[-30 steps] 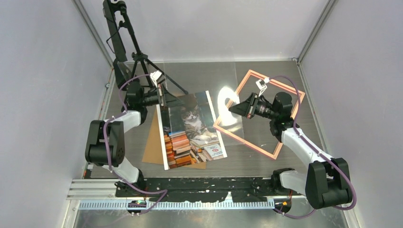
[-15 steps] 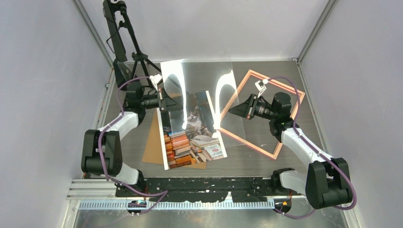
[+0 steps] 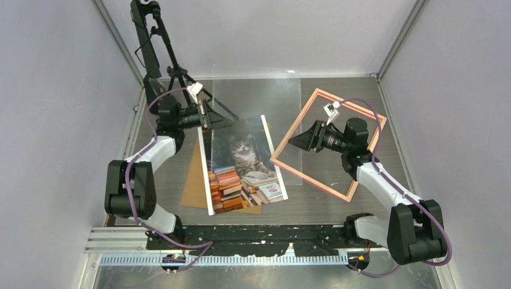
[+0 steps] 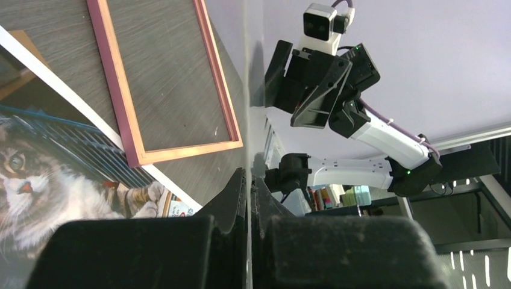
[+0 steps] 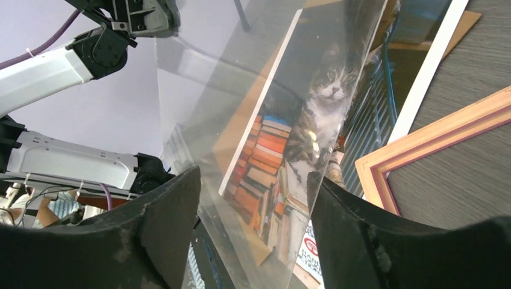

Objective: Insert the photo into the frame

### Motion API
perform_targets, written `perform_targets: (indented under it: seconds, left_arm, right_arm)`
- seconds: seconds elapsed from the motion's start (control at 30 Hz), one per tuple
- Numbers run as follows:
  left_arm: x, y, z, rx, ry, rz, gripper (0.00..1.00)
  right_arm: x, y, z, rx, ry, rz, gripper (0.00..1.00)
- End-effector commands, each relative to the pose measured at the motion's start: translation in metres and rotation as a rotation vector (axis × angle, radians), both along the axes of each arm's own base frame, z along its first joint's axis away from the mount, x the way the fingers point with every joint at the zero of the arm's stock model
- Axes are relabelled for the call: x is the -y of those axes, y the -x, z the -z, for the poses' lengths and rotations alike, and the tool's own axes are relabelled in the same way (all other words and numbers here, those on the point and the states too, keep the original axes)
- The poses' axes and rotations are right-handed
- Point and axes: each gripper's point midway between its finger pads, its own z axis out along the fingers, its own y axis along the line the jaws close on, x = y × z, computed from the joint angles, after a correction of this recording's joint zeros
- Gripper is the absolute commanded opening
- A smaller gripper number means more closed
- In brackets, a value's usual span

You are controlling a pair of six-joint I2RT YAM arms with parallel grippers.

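The photo (image 3: 241, 162) lies beside the left end effector (image 3: 208, 115), clamped on a clear sheet (image 5: 253, 90), long axis near-to-far; frame (image 3: 310, 180) under the wide-open right end effector (image 3: 293, 142).

Fills the bottom edge with the left gripper (image 4: 248, 180), jaws pressed together on a thin clear sheet (image 4: 247, 144) seen edge-on. Beyond, on the dark worktop (image 4: 169, 66), lies the frame (image 4: 181, 153), flat, just beside the photo (image 4: 42, 180) with its cat. Farther off, right arm (image 4: 373, 129) raised above the worktop.
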Motion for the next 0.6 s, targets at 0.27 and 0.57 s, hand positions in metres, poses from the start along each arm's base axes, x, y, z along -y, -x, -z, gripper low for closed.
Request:
perform_targets:
  seconds: [0.27, 0.57]
  left_arm:
    - [-0.004, 0.001, 0.018, 0.013, -0.062, -0.043, 0.0]
    - [-0.012, 0.007, 0.049, -0.086, -0.11, -0.128, 0.0]
  right_arm:
    - [0.026, -0.02, -0.013, 0.086, 0.117, 0.108, 0.97]
    - [0.074, -0.039, -0.019, 0.085, 0.262, 0.301, 0.99]
